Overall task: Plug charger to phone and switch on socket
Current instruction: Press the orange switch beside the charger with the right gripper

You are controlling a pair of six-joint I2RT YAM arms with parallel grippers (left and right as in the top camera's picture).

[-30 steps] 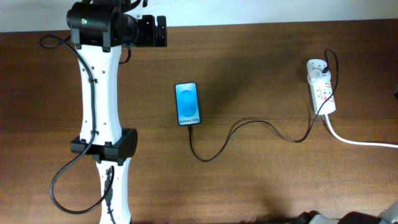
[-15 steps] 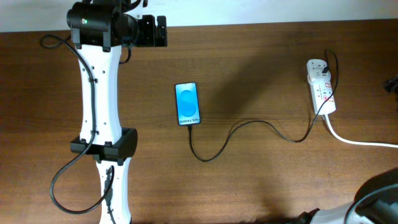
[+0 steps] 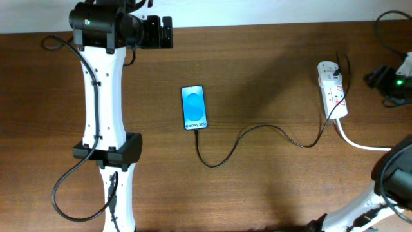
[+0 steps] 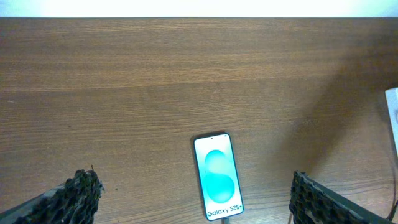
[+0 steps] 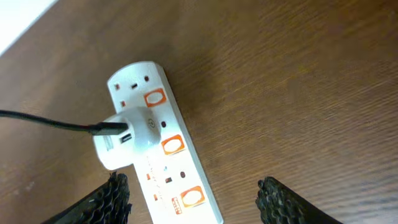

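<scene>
The phone [image 3: 195, 107] lies flat mid-table with its blue screen lit; it also shows in the left wrist view [image 4: 217, 185]. The charger, a thin black cable [image 3: 257, 127], runs from the phone's lower edge in curves to a white adapter [image 5: 127, 134] plugged into the socket [image 3: 333, 90]. The socket is a white power strip with orange-red switches [image 5: 163, 144]. My left gripper [image 3: 161, 32] is open and empty, high at the table's back left [image 4: 196, 202]. My right gripper [image 3: 380, 78] hovers open just right of the socket, with the strip between its fingers in the right wrist view [image 5: 194, 202].
A thick white cord [image 3: 373, 147] leaves the socket toward the right edge. The left arm's white body [image 3: 103, 129] stands along the left side. The right arm's link [image 3: 393, 174] rises at the bottom right. The table's back edge meets a white wall [image 4: 199, 7].
My right arm has come into the overhead view from the right edge and its gripper now sits beside the socket. The left arm, phone and cable have not moved.
</scene>
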